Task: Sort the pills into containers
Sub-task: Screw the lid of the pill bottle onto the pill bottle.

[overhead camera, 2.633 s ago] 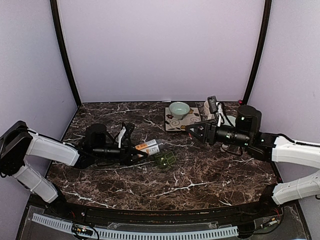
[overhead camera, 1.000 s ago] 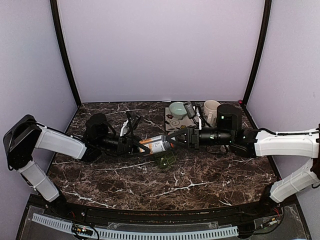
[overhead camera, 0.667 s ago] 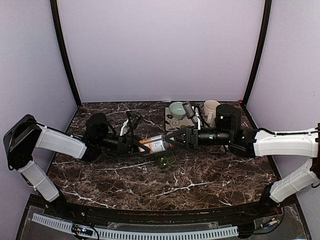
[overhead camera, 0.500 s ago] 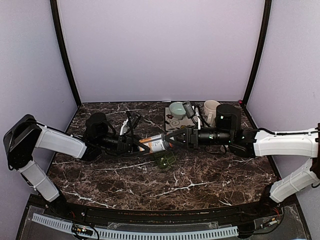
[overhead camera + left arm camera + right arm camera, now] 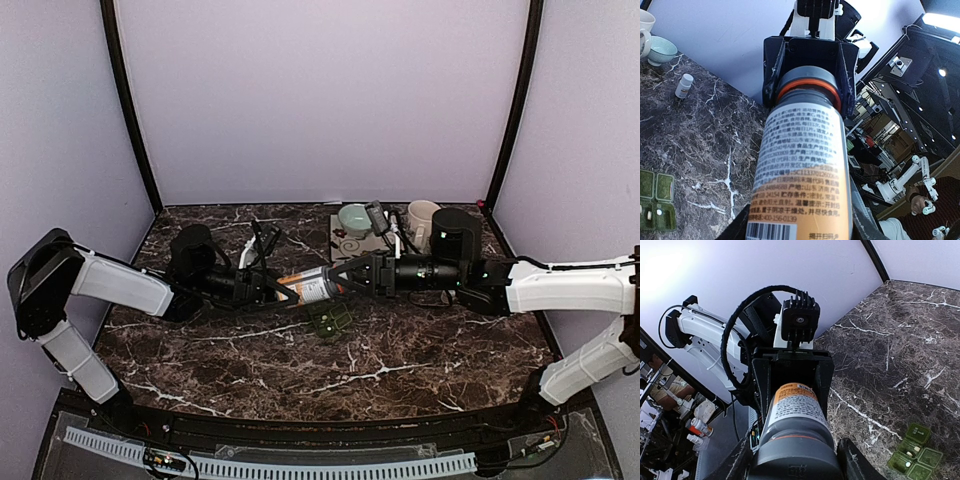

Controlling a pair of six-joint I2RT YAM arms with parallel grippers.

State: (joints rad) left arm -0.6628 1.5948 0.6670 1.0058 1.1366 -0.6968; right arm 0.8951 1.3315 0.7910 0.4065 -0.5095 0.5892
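Observation:
A pill bottle [image 5: 308, 287] with a white-and-orange label and a dark grey cap hangs horizontally above the table between both arms. My left gripper [image 5: 277, 291] is shut on the bottle's labelled body [image 5: 802, 165]. My right gripper [image 5: 346, 280] is shut on the cap [image 5: 795, 450], with a finger [image 5: 771, 65] pressed on each side of it. The containers [image 5: 329, 320], a dark-green organiser with open compartments, lie on the table just below the bottle. Small white pills [image 5: 910, 453] sit in some compartments [image 5: 655, 200].
A pale green bowl [image 5: 355, 216] rests on a patterned mat [image 5: 345, 243] at the back, beside a cream mug [image 5: 422, 217]. A small white bottle [image 5: 685, 85] stands near them. Purple walls enclose the marble table [image 5: 250, 360].
Earlier the left gripper alone held the bottle and the right arm stood apart. The right arm brought the cap, already in its gripper, to the bottle. In the last second both arms have hardly moved.

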